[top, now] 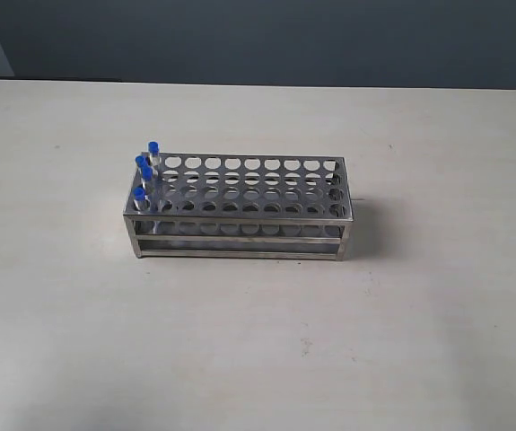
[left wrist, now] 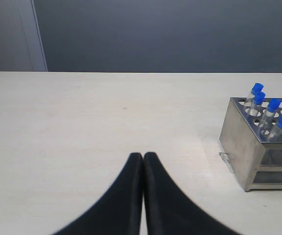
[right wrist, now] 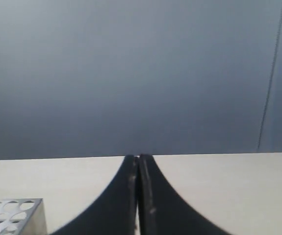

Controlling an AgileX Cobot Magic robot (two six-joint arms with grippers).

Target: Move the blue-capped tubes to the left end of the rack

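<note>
Black left gripper and black right gripper are pinched closed on nothing, while four thin clear blue-capped tubes stand (slightly tilted) in the leftmost holes of the rectangular silver metal rack.

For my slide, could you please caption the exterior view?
Four blue-capped tubes stand at the left end of the rack.
</note>
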